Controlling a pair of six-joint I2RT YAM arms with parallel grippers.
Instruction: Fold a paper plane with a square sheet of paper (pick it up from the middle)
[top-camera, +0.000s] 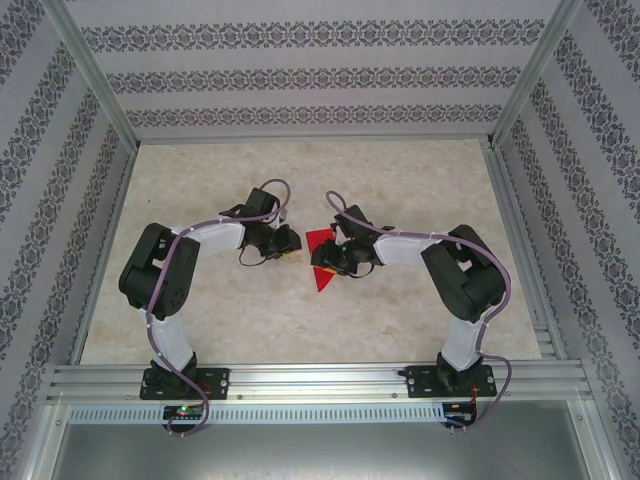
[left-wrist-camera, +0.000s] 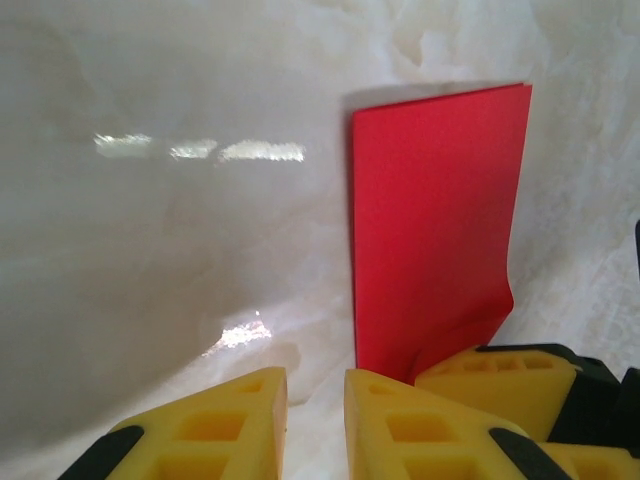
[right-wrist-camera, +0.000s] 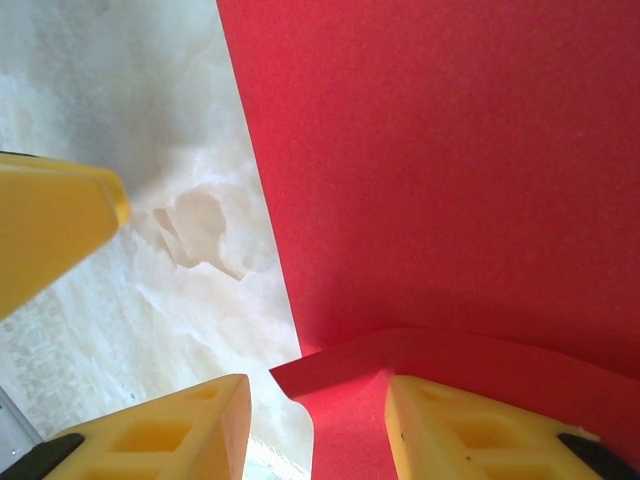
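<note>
Two arms: left arm (top-camera: 165, 270) and right arm (top-camera: 465, 275) bend inward from the lower corners of the top view, wrists meeting near frame centre.
Red paper sheet (top-camera: 319, 243): flat on the table at the centre of the top view, between the two wrists and partly under the right one; narrows to a point toward the bottom of the frame.
Sheet, left wrist view: upright red oblong right of centre, reaching down to the yellow fingers; lower right corner creased.
Sheet, right wrist view: covers the upper and right frame; a folded-over flap edge crosses the lower right.
Left gripper (left-wrist-camera: 315, 420): yellow fingers a little apart, bare table showing in the slit, nothing pinched; one finger just beside the sheet's lower end.
Right gripper (right-wrist-camera: 318, 400): fingers partly open, gripping nothing; one finger over the red flap, the other over bare table, the sheet's edge running between them.
Table (top-camera: 420, 180): pale, marbled, glossy.
Surround: patterned walls (top-camera: 300, 75) on three sides; aluminium rail (top-camera: 320, 380) along the bottom, carrying both arm bases.
</note>
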